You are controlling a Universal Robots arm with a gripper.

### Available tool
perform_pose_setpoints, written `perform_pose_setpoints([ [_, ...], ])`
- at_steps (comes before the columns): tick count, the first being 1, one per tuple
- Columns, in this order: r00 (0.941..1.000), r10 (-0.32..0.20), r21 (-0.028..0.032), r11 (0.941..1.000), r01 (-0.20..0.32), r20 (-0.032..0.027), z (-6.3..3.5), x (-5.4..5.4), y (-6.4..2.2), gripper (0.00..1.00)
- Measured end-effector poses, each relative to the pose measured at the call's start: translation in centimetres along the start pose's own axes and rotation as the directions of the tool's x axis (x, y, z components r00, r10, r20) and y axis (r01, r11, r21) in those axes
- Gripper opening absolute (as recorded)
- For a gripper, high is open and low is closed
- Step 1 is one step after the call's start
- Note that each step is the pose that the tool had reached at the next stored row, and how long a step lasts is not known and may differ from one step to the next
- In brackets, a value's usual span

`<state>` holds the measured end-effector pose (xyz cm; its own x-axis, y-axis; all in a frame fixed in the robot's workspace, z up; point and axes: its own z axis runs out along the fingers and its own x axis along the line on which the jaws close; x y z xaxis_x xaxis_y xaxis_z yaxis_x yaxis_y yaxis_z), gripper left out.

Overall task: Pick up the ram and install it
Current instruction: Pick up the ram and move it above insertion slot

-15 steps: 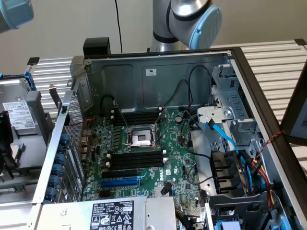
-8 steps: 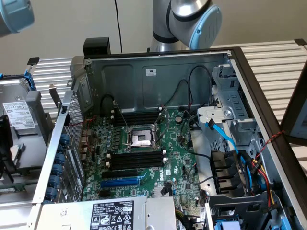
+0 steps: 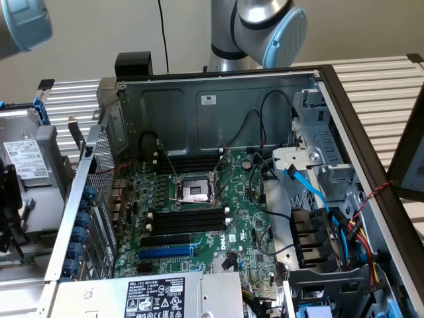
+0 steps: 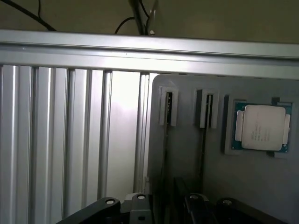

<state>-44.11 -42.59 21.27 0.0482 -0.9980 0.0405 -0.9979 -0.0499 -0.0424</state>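
Note:
Two ram sticks stand on edge in a grey holder plate (image 4: 187, 154), seen as thin dark lines: one ram stick (image 4: 168, 105) and a second stick (image 4: 208, 106) beside it. My gripper (image 4: 167, 211) hovers above the near end of the first stick, open, with nothing between its fingers (image 4: 140, 204). In the exterior view the open computer case shows the motherboard (image 3: 245, 232), with black memory slots with white end clips (image 3: 189, 218) near the CPU socket (image 3: 196, 192) and another bank of slots (image 3: 189, 162) behind it.
A loose CPU (image 4: 261, 127) lies in a recess of the holder plate. Ribbed aluminium table (image 4: 70, 140) lies beside the plate. In the case, a blue expansion slot (image 3: 165, 252), bundled cables (image 3: 331, 225), a drive cage (image 3: 318, 159) and the power supply (image 3: 159, 295) crowd the board. The arm's joints (image 3: 265, 26) stand behind the case.

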Motion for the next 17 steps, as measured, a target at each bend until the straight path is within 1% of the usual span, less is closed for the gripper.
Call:
perform_pose_setpoints([
  [3, 1.0, 0.0, 0.0, 1.0, 0.0, 0.0012, 0.31, 0.0, -0.07, 0.32],
  [5, 1.0, 0.0, 0.0, 1.0, 0.0, 0.0034, 0.44, 0.0, -0.08, 0.32],
  [6, 1.0, 0.0, 0.0001, 1.0, 0.0, 0.0054, 0.48, 0.0, -0.09, 0.32],
  [8, 0.9999, 0.0, 0.0007, 1.0, 0.0, 0.0123, 0.6, 0.0, -0.1, 0.32],
  [9, 0.9999, 0.001, 0.0007, 1.0, -0.001, 0.0144, 0.71, 0.0, -0.1, 0.32],
  [17, 0.9999, 0.001, -0.0037, 1.0, -0.001, 0.0156, 1.16, 0.0, -0.08, 0.32],
])
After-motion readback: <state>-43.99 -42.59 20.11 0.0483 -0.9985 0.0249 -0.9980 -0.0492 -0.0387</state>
